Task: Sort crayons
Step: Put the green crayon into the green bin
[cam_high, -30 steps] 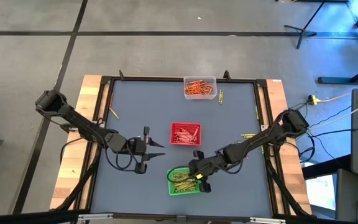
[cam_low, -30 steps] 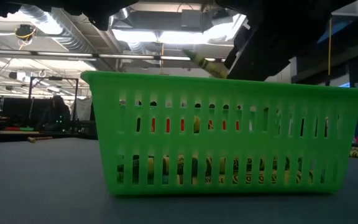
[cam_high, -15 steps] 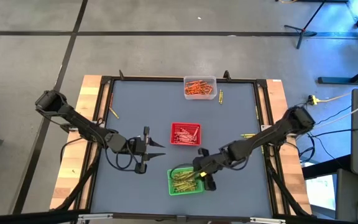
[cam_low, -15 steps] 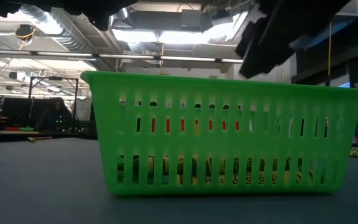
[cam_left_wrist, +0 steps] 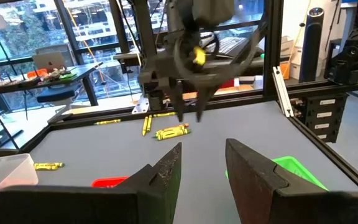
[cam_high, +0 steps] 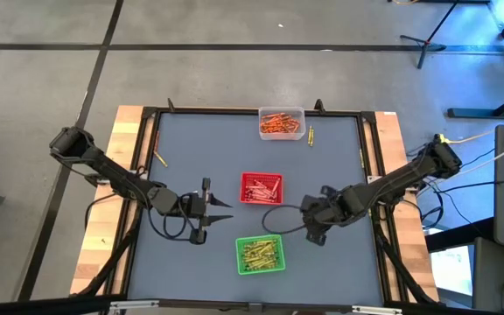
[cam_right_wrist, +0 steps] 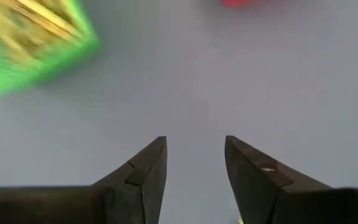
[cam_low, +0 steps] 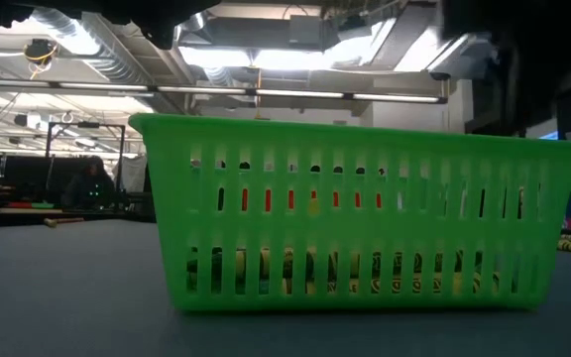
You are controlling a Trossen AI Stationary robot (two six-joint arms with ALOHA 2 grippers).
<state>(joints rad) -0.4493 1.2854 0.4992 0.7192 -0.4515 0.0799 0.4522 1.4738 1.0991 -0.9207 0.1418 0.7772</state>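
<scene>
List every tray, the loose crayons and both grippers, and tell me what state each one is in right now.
green tray: holds yellow-green crayons, no gripper over it.
red tray: holds red crayons.
clear tray: holds orange crayons.
loose crayons: lying flat on the mat, unsorted.
right gripper: fingers open, empty, beside the green tray.
left gripper: fingers apart, empty, waiting left of the red tray.

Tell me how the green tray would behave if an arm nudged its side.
The green tray probably slides rather than tips: it sits low and wide. Its slotted plastic walls suggest it is light, so a nudge could shift it easily. The yellow-green crayons inside add little weight.
</scene>
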